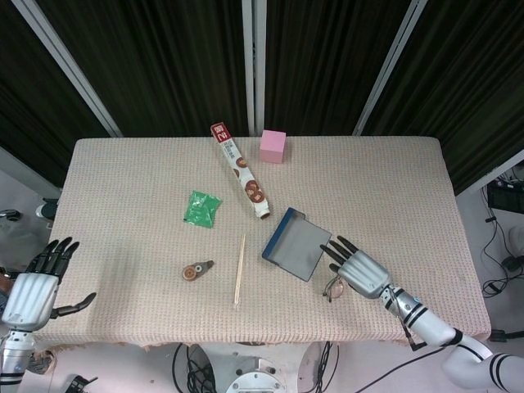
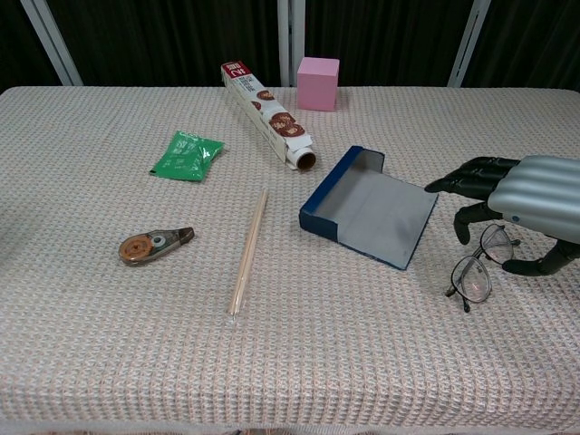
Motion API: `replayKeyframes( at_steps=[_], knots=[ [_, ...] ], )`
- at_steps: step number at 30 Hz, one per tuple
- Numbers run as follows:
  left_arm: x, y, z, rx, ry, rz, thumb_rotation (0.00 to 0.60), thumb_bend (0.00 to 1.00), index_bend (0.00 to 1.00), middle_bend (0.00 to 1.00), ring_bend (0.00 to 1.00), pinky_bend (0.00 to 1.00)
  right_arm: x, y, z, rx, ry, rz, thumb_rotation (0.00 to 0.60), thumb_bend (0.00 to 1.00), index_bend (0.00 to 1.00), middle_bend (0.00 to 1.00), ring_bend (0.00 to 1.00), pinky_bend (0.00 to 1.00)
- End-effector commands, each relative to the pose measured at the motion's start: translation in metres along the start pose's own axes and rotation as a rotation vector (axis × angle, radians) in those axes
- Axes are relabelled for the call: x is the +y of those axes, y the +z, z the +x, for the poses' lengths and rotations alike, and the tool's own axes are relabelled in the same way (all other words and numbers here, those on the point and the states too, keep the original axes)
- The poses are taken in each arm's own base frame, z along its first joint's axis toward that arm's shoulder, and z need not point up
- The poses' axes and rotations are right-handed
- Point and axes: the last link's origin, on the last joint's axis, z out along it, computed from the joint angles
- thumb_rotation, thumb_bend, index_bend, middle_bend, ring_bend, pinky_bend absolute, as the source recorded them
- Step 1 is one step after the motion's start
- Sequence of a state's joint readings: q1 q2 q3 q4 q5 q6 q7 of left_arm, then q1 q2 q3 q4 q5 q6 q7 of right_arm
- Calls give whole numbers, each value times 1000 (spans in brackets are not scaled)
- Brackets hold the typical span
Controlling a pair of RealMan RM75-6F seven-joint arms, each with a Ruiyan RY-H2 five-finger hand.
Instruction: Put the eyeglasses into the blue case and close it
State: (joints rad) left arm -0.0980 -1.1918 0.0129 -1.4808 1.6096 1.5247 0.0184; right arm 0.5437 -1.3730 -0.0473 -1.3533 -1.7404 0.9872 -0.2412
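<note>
The blue case [image 1: 296, 242] [image 2: 372, 216] lies open near the table's middle, grey inside up. Wire-framed eyeglasses [image 1: 334, 287] [image 2: 477, 270] lie just right of it, towards the front edge. My right hand [image 1: 359, 268] [image 2: 517, 197] hovers over the glasses' far side with fingers spread and bent down, holding nothing; its fingertips [image 2: 458, 184] reach almost to the case's right edge. My left hand [image 1: 33, 282] is off the table's front left corner, fingers spread and empty, seen only in the head view.
A long snack box [image 1: 241, 171] and a pink cube [image 1: 273, 146] stand at the back. A green packet [image 1: 201, 208], a correction tape dispenser [image 1: 196, 270] and a wooden stick [image 1: 240, 268] lie left of the case.
</note>
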Motion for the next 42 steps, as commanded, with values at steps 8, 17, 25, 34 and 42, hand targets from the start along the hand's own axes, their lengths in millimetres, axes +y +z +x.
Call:
replayKeyframes(
  at_steps=[8,17,25,34,42],
  knots=[
    [-4,-2,2,3,3,13,333,158,34,49,50,216,1,9,-3,5,9,-5,600,208,492,0,0,0],
    [-6,-2,0,-6,5,19,334,157,34,49,50,217,0,13,-5,-5,12,-8,600,292,524,0,0,0],
    [-9,-2,1,-8,4,25,338,158,34,49,50,216,-2,16,-6,-20,11,-5,600,327,545,0,0,0],
    [-10,-4,2,-7,3,27,335,158,34,49,50,217,-3,17,-6,-17,18,-8,600,389,644,0,0,0],
    [-10,-4,1,-5,0,26,338,158,34,49,50,217,0,16,-2,6,28,-25,600,433,689,4,0,0]
  ],
)
